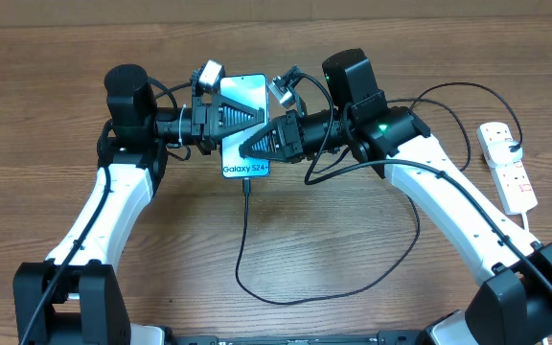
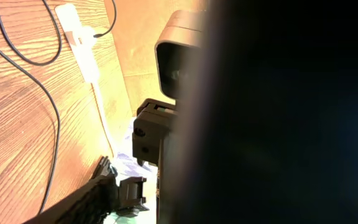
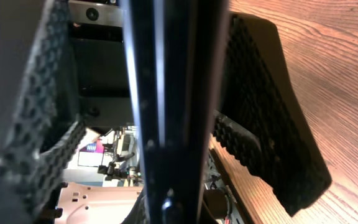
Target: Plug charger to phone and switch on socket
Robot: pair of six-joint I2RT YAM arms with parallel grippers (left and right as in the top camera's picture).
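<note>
Phone (image 1: 247, 91) clamped in the right claw (image 1: 244, 149), charger (image 1: 242, 240) at its bottom edge. Left claw (image 1: 260, 115) over it, opening unclear.

Both arms reach inward, elbows out, tips nearly meeting | right gripper (image 1: 248, 149): fingers clamped on the phone (image 1: 242, 91) | left gripper (image 1: 257, 115): spread unclear

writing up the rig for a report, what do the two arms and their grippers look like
The left arm and right arm have white shell links between black joint housings, with thin black cables along them. The right arm shows a small green light. The left gripper and right gripper are black, wedge-shaped, with ribbed black pads.
</note>
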